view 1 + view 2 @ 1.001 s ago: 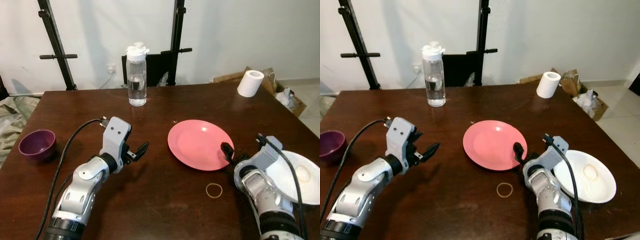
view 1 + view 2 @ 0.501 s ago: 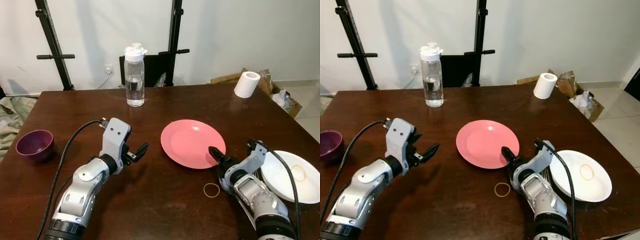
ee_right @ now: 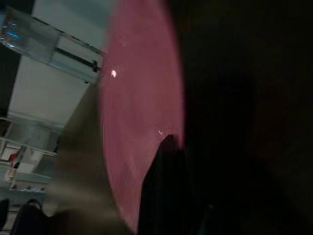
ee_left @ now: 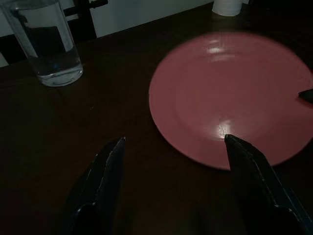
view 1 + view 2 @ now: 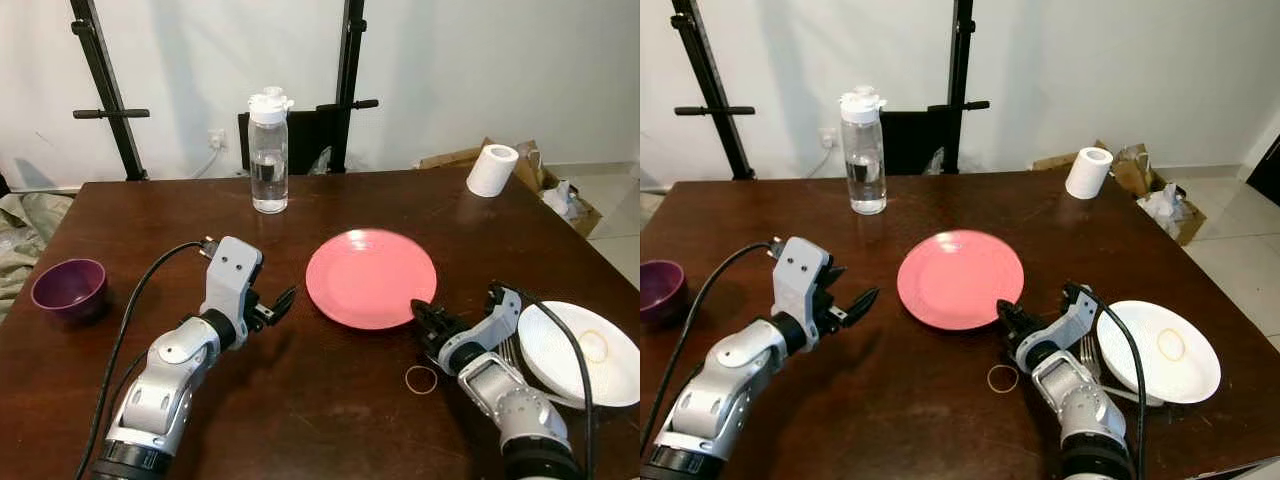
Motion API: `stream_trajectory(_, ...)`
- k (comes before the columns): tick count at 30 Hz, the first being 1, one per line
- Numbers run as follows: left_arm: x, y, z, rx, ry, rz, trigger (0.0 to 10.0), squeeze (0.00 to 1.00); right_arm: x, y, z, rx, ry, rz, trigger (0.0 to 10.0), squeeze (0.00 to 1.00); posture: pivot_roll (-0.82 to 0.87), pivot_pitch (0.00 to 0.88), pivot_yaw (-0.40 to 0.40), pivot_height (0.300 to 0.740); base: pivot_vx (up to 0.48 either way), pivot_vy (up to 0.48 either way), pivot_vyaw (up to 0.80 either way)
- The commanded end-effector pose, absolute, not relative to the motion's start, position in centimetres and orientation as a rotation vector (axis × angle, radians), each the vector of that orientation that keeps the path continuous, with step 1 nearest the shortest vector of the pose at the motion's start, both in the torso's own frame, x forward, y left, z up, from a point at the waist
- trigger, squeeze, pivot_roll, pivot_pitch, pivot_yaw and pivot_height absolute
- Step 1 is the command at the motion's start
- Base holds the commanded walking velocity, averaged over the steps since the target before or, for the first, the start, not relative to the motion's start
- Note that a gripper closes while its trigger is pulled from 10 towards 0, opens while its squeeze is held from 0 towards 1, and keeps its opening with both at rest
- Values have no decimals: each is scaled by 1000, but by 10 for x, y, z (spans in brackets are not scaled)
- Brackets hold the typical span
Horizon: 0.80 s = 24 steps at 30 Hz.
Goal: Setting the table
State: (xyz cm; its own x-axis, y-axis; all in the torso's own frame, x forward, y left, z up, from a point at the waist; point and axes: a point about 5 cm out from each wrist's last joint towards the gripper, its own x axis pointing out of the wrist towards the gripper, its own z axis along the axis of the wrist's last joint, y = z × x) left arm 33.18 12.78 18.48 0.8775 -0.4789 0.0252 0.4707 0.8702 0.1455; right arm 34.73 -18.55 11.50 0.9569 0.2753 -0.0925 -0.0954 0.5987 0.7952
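Pink plate [image 5: 371,277] is held up mid-desk; right gripper [image 5: 424,315], closed, is gripping its rim, carrying it; left gripper [image 5: 281,299] is hovering wide.

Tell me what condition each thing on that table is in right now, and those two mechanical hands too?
Water bottle: upright, cap on, partly full.
Pink plate: held, slightly tilted, empty.
Purple bowl: upright.
White plate: flat, fork beside it.
Paper roll: standing on end.
Rubber band: lying flat.
Left gripper: fingers open, holding nothing.
Right gripper: gripping the pink plate's rim.
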Motion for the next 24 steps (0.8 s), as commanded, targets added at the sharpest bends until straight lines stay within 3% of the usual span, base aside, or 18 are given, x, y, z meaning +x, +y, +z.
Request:
stream_trajectory(1, 330, 127, 179, 133, -37, -498, 10000, 0, 332, -177, 81, 968, 344, 181, 0, 0, 36, 143, 51, 740, 0, 0, 0)
stream_trajectory(7, 330, 127, 179, 132, -36, -496, 10000, 0, 332, -179, 90, 982, 268, 198, 0, 0, 37, 140, 53, 740, 0, 0, 0)
stream_trajectory(12, 328, 135, 193, -31, -67, -486, 10000, 0, 330, -188, 131, 1036, 19, 316, 0, 0, 35, 140, 58, 740, 0, 0, 0)
stream_trajectory(13, 327, 139, 198, -83, -76, -486, 10000, 0, 328, -188, 140, 1040, -15, 346, 392, 0, 35, 140, 58, 740, 0, 0, 0)
stream_trajectory(14, 326, 145, 202, -134, -85, -488, 10000, 0, 325, -188, 150, 1049, -57, 384, 10000, 0, 34, 139, 61, 740, 0, 0, 0)
stream_trajectory(21, 317, 168, 209, -243, -91, -540, 10000, 16, 307, -178, 179, 1042, -134, 579, 10000, 0, 35, 138, 67, 740, 0, 0, 0)
stream_trajectory(22, 315, 168, 211, -273, -94, -577, 10000, 271, 304, -174, 181, 1046, -133, 603, 10000, 0, 35, 137, 68, 740, 0, 0, 0)
stream_trajectory(23, 311, 169, 215, -307, -105, -628, 10000, 1000, 300, -169, 182, 1040, -129, 637, 10000, 0, 36, 136, 69, 740, 0, 0, 0)
stream_trajectory(24, 311, 169, 215, -307, -105, -628, 10000, 1000, 300, -169, 182, 1040, -129, 637, 10000, 0, 36, 136, 69, 740, 0, 0, 0)
